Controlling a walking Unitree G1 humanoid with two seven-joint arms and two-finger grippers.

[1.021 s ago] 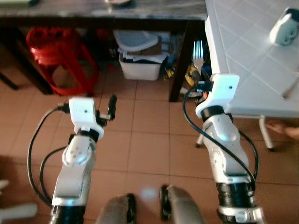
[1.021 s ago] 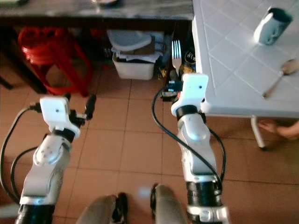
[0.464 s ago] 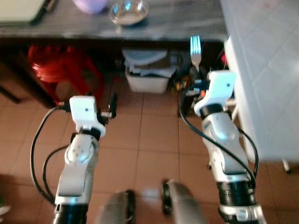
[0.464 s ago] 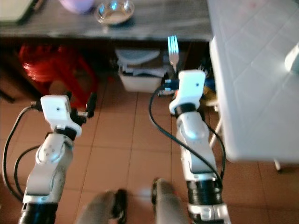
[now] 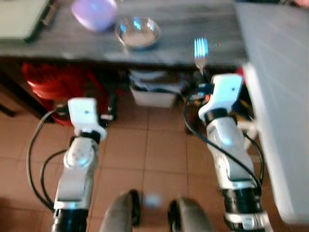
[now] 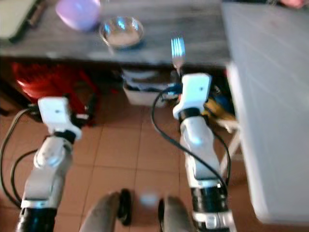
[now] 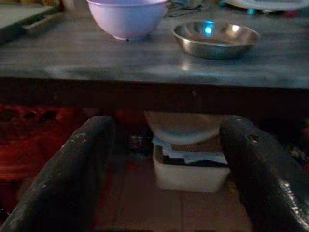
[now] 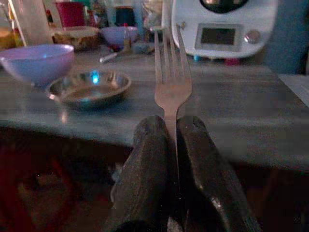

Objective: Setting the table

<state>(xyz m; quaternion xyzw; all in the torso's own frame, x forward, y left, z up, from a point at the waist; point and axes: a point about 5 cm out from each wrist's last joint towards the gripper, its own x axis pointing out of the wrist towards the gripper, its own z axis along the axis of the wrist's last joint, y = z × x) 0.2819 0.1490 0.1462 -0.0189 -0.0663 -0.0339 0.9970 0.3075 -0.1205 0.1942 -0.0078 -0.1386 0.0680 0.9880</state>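
Observation:
My right gripper is shut on the handle of a silver fork, which lies about level with its tines forward. It is raised in front of the edge of a dark grey counter. On that counter sit a lilac bowl and a shallow steel bowl, both to the left of the fork. My left gripper is open and holds nothing, level with the shaded space under the counter. A white tiled table runs down the right side.
Under the counter stand a red stool and a white bin. A white kitchen appliance and more containers stand at the counter's back. Brown tiled floor lies between my arms.
The whole view has shifted: the counter top with its bowls has come into sight and the white table has slid to the right edge. The fork stays in my right gripper.

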